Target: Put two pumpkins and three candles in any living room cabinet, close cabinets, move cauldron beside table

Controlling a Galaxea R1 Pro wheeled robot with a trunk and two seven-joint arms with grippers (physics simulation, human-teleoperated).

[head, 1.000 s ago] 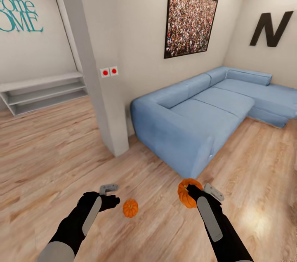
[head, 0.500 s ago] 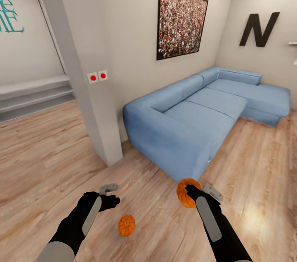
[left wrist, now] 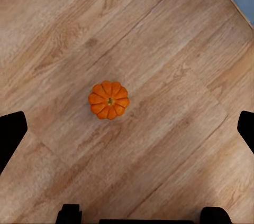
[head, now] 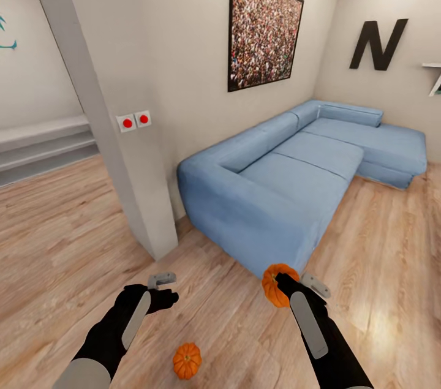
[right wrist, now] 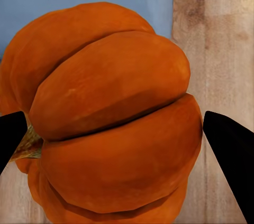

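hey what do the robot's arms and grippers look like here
Both arms are black from the wrist back, each with a long pale grey panel along the forearm; the left arm ends in a light grey upper segment near the frame's bottom. The left gripper and right gripper have black bodies with a small grey finger piece. In the wrist views, the fingertips look plain black.

On the far wall [head: 392,3] ahead of me, above the end of the blue sofa [head: 294,174], hangs one large dark letter "N" [head: 377,44]. A teal fragment of lettering [head: 6,33] shows on the wall to my left, too cut off to read. I can read nothing else.
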